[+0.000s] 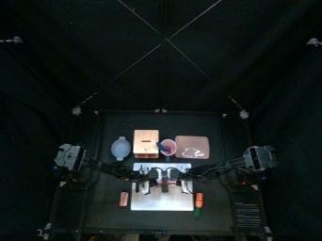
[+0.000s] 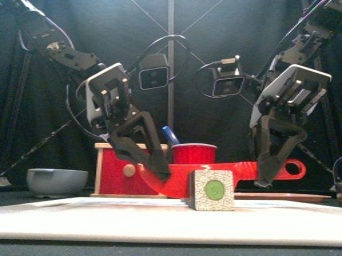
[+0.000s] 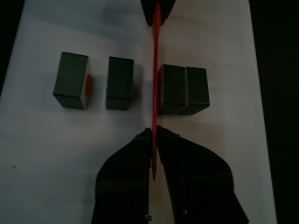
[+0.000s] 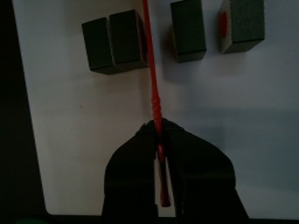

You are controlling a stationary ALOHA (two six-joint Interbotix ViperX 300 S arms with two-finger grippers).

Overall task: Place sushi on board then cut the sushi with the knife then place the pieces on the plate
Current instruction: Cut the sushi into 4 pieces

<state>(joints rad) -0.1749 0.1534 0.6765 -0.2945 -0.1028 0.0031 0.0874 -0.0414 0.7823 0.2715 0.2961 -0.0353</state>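
Four dark green sushi pieces are lying in a row on the white board, two of them touching and two slightly apart. Both grippers are clamping the red knife in narrow jaws, the left gripper at one end and the right gripper at the other. Its blade is standing between the second and third pieces. The pink plate is sitting behind the board.

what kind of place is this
Probably a robot test booth staged as a toy kitchen: a black curtain hangs behind a small table, and a red knife sits among toy sushi blocks on a white board.
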